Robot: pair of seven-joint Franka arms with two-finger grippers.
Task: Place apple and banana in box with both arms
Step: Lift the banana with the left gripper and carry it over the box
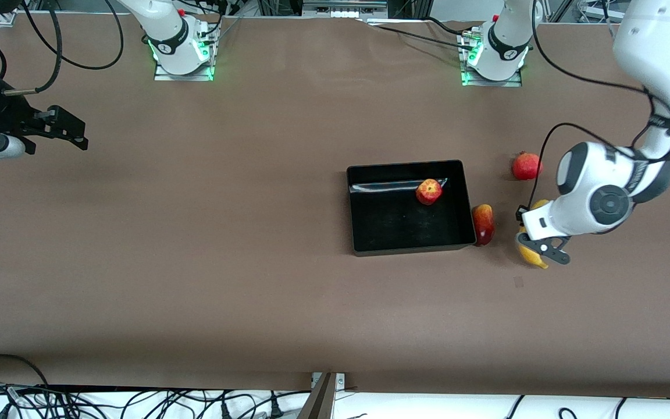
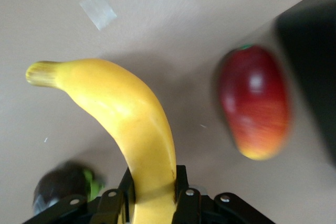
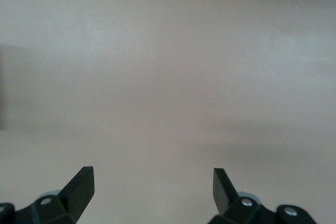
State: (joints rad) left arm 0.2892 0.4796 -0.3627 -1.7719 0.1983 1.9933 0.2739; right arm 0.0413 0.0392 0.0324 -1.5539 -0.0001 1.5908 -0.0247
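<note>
Toward the left arm's end of the bench [image 1: 253,244], the left end effector [image 1: 546,247] had the banana [image 1: 528,251] off the bench, its fingers [image 2: 181,190] clamped on the fruit's middle, as the left wrist view showed from close up. The banana was held in the air beside the box [image 1: 358,233], well outside it, with an elongated red-yellow fruit [image 1: 483,224] between the two, that fruit resting just against the box's wall. A plain red round fruit [image 1: 526,166] sat on the bench farther from the front camera than the banana. The apple [image 1: 429,191] lay inside the box, close to the wall that stood farthest from the front camera, its dimpled top turned up. At the right arm's end, the right end effector [image 1: 70,131] waited over bare bench, well apart from the box and all the fruit; its fingers [image 3: 79,190] stood wide apart and held nothing.
</note>
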